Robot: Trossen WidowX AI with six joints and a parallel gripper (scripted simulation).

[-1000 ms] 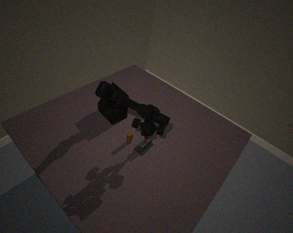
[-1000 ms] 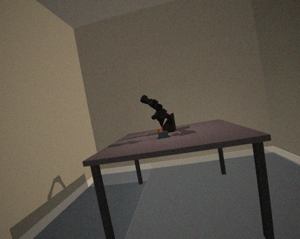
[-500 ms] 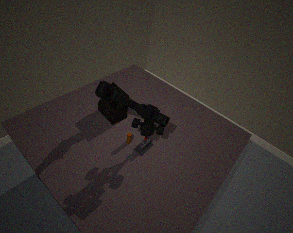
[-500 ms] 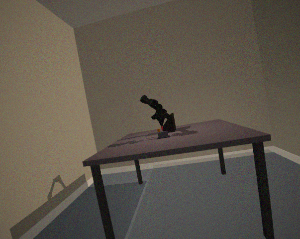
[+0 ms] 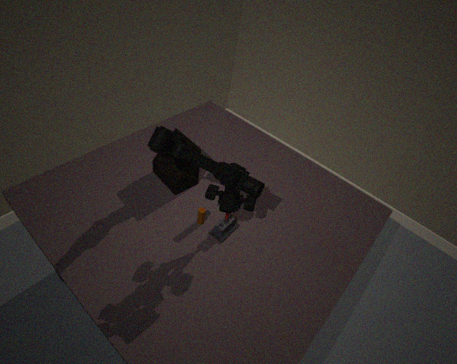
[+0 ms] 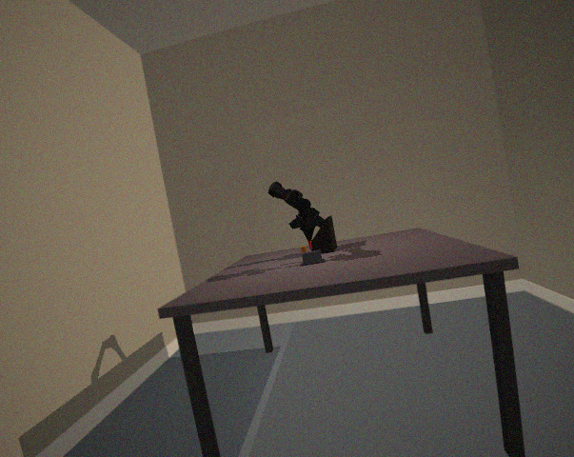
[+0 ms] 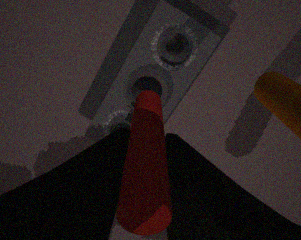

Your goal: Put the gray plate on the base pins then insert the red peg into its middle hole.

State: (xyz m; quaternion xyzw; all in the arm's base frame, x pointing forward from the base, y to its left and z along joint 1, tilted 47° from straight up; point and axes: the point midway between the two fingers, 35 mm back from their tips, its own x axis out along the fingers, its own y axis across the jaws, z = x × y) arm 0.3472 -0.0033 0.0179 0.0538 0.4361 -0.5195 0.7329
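Note:
My gripper (image 5: 226, 213) (image 6: 309, 241) (image 7: 146, 142) is shut on the red peg (image 5: 226, 216) (image 6: 310, 246) (image 7: 144, 170), which points down toward the plate. The gray plate (image 5: 229, 224) (image 7: 140, 56) lies on the dark gray base (image 5: 218, 237) (image 7: 111, 66) and looks flat. Its two end holes show round pin tops; the nearer one is partly hidden by the fingers. In the wrist view the peg's far end overlaps the near edge of the middle hole (image 7: 148, 83). Whether the tip has entered the hole cannot be told.
An orange cylinder (image 5: 201, 216) (image 6: 304, 249) (image 7: 285, 102) stands upright on the table (image 5: 283, 266) (image 6: 375, 263), close beside the base and plate. The arm's dark mount stands behind them. Long arm shadows cross the table.

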